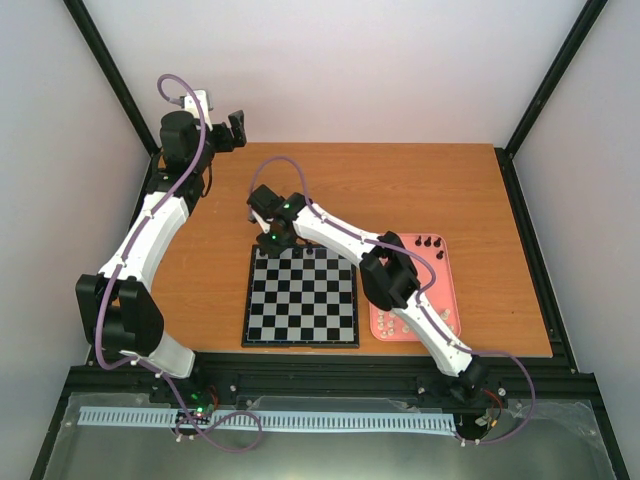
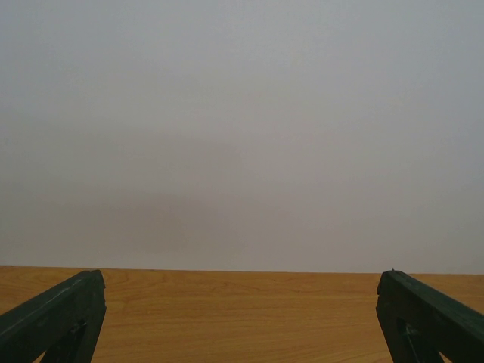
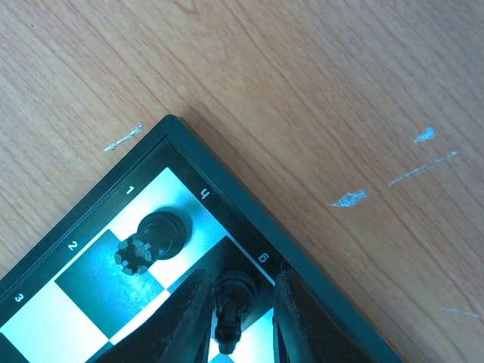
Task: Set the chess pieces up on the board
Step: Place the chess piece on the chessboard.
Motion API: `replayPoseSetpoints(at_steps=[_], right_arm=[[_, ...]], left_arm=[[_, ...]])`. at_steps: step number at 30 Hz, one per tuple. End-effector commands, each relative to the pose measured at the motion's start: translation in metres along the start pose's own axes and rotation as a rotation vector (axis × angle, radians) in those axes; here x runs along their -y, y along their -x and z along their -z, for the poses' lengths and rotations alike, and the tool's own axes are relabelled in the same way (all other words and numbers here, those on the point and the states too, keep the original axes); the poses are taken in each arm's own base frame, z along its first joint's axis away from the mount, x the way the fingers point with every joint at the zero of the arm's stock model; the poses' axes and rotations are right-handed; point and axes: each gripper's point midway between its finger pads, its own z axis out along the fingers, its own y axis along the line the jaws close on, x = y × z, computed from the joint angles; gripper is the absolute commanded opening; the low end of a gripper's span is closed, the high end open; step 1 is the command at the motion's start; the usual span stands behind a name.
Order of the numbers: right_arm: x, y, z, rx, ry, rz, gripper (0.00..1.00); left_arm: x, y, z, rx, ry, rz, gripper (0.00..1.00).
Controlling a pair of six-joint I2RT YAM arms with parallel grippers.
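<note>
The board (image 1: pixel 300 296) lies at the front of the table, a little left of the middle. My right gripper (image 1: pixel 272 240) hovers low over its far left corner. In the right wrist view a black rook (image 3: pixel 144 246) stands on the corner square. A second black piece (image 3: pixel 231 310) stands on the square beside it, between my right gripper's (image 3: pixel 238 325) fingers. The jaws straddle it with a gap on the right side. More black pieces (image 1: pixel 430 243) and cream-white pieces (image 1: pixel 400 322) sit in the pink tray (image 1: pixel 445 270). My left gripper (image 1: pixel 238 130) is raised at the back left, open and empty.
The pink tray lies just right of the board, partly under my right arm. The left wrist view shows only bare wooden table (image 2: pixel 242 302), the white back wall and my spread fingers (image 2: pixel 60 314). A black frame post stands at the back left.
</note>
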Motion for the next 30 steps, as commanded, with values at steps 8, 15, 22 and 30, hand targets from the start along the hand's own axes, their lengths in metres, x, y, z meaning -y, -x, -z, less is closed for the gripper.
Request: replayPoseSetpoints(at_steps=[8, 15, 22, 30], right_arm=[[0.006, 0.024, 0.043, 0.109, -0.083, 0.015, 0.32], [0.014, 0.028, 0.062, 0.152, -0.114, 0.001, 0.40], [0.023, 0.023, 0.076, 0.166, -0.137, -0.010, 0.48], [0.089, -0.021, 0.102, 0.150, -0.274, -0.157, 0.48]], left_arm=[[0.004, 0.021, 0.002, 0.046, -0.009, -0.011, 1.00], [0.004, 0.020, 0.002, 0.046, -0.007, -0.013, 1.00], [0.004, 0.020, 0.002, 0.045, -0.008, -0.012, 1.00], [0.003, 0.022, 0.004, 0.048, 0.000, -0.018, 1.00]])
